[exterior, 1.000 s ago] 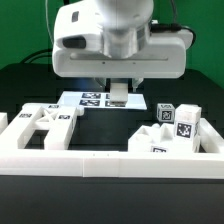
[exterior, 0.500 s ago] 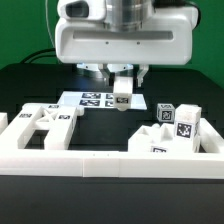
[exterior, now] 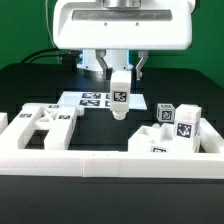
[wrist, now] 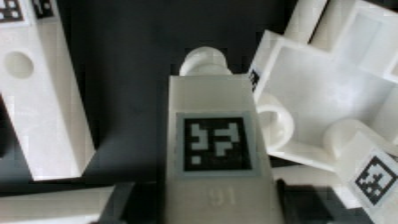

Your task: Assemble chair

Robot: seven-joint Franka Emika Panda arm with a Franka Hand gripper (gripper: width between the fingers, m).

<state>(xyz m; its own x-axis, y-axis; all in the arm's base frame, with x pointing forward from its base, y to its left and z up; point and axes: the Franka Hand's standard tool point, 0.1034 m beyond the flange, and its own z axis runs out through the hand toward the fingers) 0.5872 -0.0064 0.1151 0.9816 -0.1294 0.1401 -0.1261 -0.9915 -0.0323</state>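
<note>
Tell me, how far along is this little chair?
Early days: only one leg looks joined to the seat yet. In hand, the gripper holds one white bar upright above the table. Left to do: the pieces on the exterior view's left lie loose, and the seat on its right has only one leg in.

Exterior view: low, mid-range, looking head-on across the bench (exterior: pixel 40 85). Wrist view: right up close, staring down along the leg (wrist: pixel 214 130). Shared: that leg and the white pieces beside it.

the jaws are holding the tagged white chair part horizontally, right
Not horizontally. The exterior view shows the tagged white chair part held upright, its long side vertical, hanging down from the jaws of the gripper.
</note>
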